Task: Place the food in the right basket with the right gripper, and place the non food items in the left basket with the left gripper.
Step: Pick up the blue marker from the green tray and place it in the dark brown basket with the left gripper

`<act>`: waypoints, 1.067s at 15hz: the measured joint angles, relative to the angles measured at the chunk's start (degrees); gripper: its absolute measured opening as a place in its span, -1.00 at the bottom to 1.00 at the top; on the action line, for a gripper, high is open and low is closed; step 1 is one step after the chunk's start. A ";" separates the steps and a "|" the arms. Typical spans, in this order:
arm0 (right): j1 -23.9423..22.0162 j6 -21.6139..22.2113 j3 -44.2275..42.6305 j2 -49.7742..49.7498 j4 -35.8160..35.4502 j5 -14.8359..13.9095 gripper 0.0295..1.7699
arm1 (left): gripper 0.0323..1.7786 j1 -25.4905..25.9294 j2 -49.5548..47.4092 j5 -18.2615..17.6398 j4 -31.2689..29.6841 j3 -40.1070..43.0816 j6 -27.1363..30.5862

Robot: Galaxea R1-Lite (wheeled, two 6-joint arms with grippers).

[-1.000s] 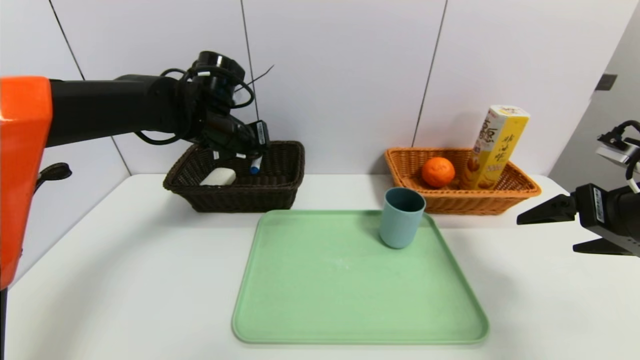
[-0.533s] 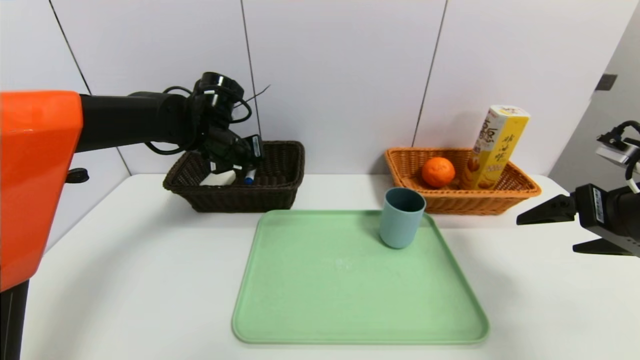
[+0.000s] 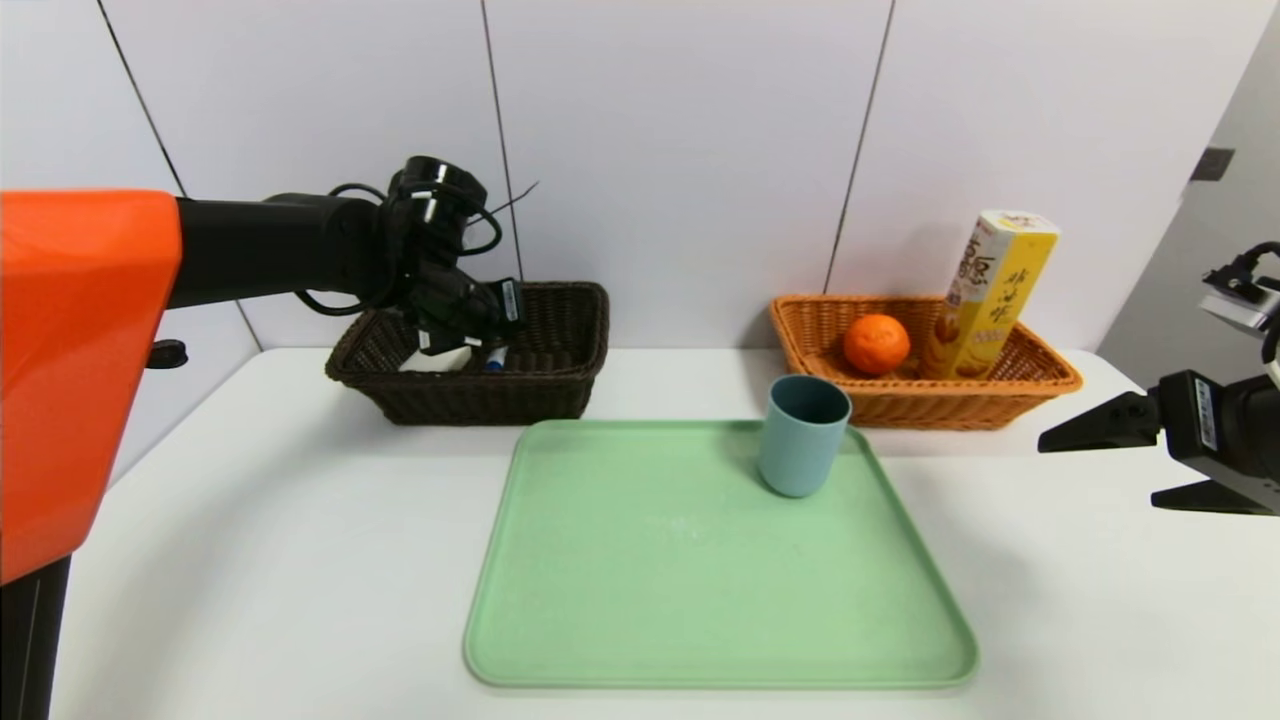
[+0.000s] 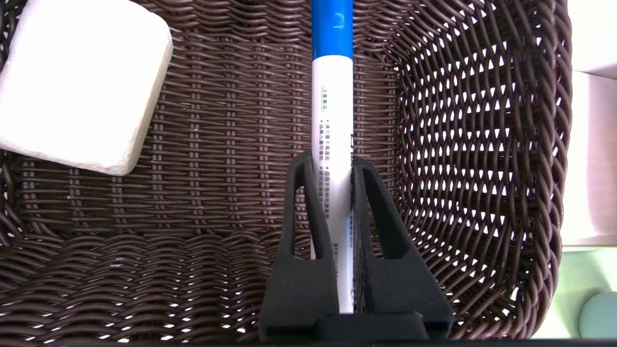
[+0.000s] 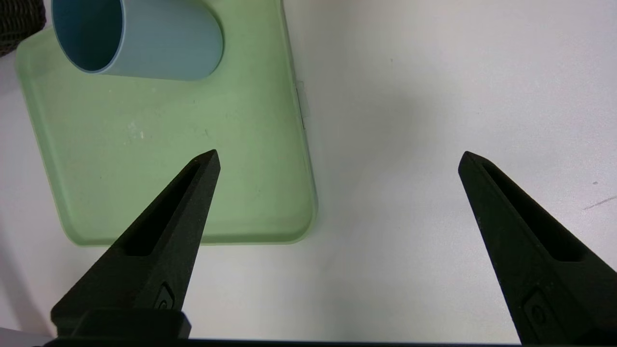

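Left pincer [image 4: 333, 166]: closed on marker [image 4: 332, 106] | right pincer: wide, empty | risk: early release drops marker crooked

A pale green tray [image 3: 720, 600] with rounded corners and a raised rim lies flat on the white desk [image 3: 250, 560]. Behind the desk stands a white panelled wall [image 3: 680, 150], crossed by thin dark seams [image 3: 864, 130]. Towards the right, a grey surface [image 3: 1245, 200] carries a small dark rectangular fitting [image 3: 1213, 164].
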 joint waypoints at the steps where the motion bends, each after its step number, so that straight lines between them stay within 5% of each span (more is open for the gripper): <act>1: -0.02 0.00 0.04 -0.16 -0.02 0.05 0.93 | -0.86 0.02 0.11 0.00 -0.09 -0.05 0.02; 6: -0.02 0.06 0.45 -1.21 0.00 -0.06 0.93 | -0.86 0.02 0.77 0.17 -0.23 -0.22 0.00; 12: -0.02 0.01 0.54 -2.01 0.02 0.00 0.93 | 0.04 0.02 0.94 1.96 -0.44 -0.43 -0.04; 16: -0.02 0.00 1.52 -2.72 0.00 -0.06 0.93 | 0.38 -0.41 -0.63 6.89 -1.27 -1.06 0.29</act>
